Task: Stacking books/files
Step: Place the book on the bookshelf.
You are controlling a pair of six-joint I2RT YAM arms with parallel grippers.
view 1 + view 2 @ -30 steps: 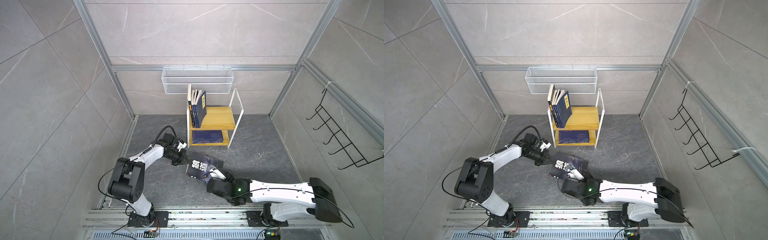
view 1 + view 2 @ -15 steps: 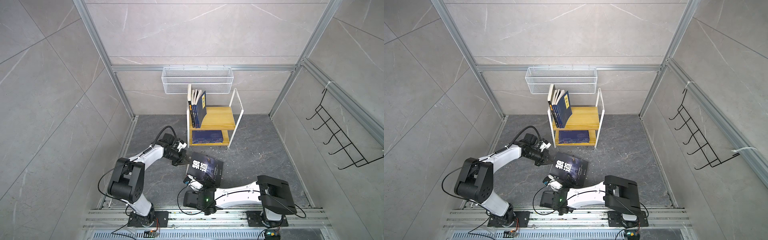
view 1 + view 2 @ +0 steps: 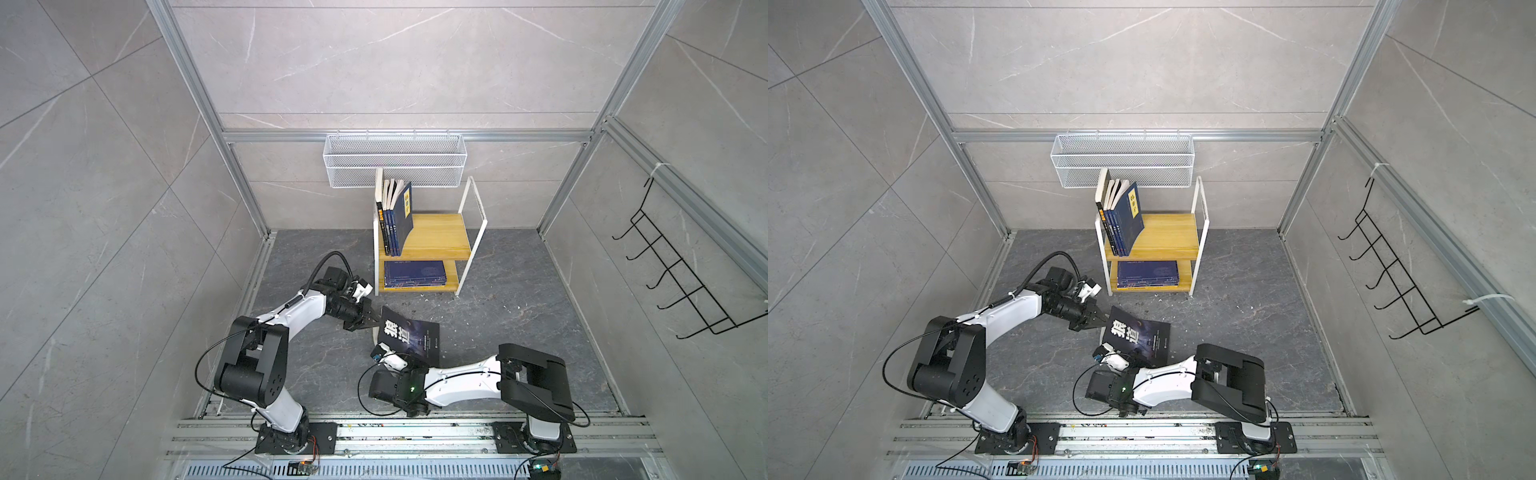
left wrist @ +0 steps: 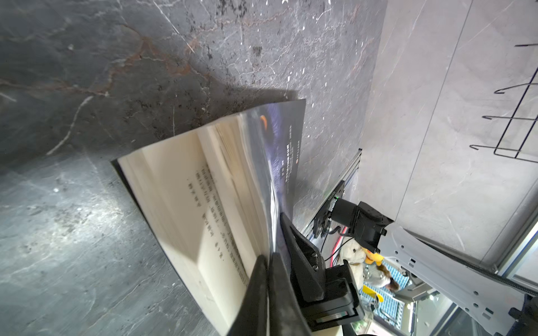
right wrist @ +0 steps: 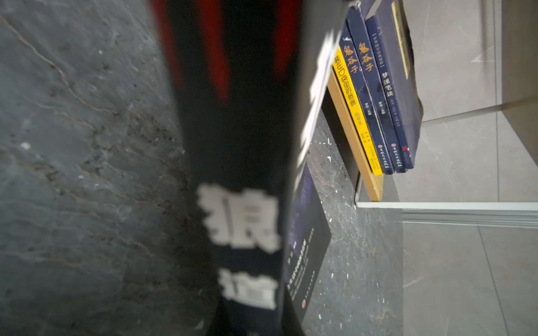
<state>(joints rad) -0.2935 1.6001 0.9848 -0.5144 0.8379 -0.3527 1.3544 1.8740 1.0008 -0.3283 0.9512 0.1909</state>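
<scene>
Presently: left gripper [image 3: 371,322], jaws narrow, pinching the cover edge of the black book [image 3: 411,336], which lies fanned open on the floor [image 3: 519,332] before the shelf [image 3: 440,245]. Right gripper [image 3: 395,358] at the book's near edge, gripping it. Upright books [image 3: 395,220] on the upper board.

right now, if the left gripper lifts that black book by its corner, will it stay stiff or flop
Likely floppy: in the left wrist view the black book fans open, its cover curling off the pages where the left gripper pinches it. The cover looks glossy, so it may slip. As a soft paperback it would probably sag rather than hold flat.
</scene>
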